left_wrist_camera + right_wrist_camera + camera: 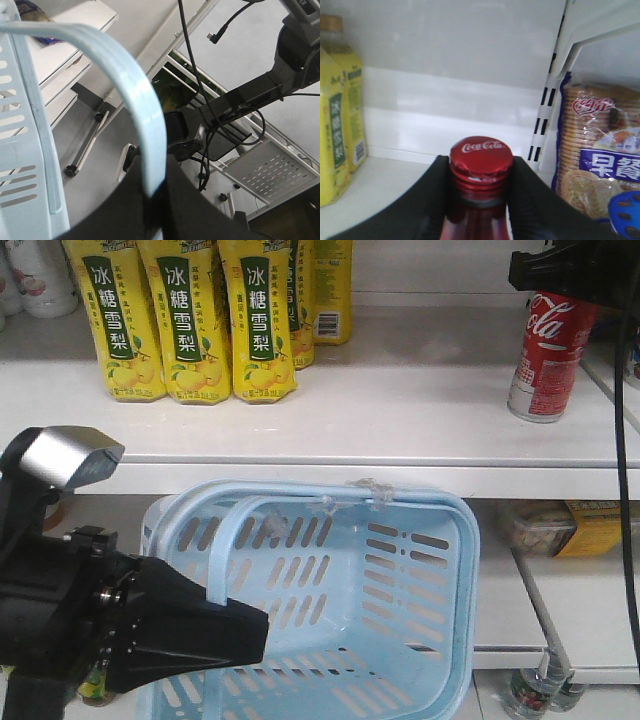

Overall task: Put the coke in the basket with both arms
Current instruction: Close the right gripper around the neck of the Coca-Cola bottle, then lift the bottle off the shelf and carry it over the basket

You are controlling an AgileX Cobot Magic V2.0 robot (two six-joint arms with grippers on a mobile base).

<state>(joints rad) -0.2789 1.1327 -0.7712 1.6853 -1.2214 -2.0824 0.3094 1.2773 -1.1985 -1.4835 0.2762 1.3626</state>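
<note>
coke gripped on the shelf, basket hanging from the left claw

the coke (545, 355) stands at the right end of the white shelf (400, 420), leaning a little, well apart from the row of yellow bottles (195, 330) at the left. the right claw (481, 170) reaches it level from the front, closed narrow around the neck just under the red cap, one black finger on each side and both pressed to the plastic. the base looks to rest on the shelf board, though the front view is too washed out there to be sure. a biscuit pack (600, 165) stands near the bottle in the right wrist view.

below the shelf edge, the pale blue basket (455, 570) is tipped with its open mouth towards the front camera. the left claw (154, 200) is clamped on its handle (228, 545), which runs up out of the closed jaws in the left wrist view. the basket is below and left of the coke, not touching it.
</note>
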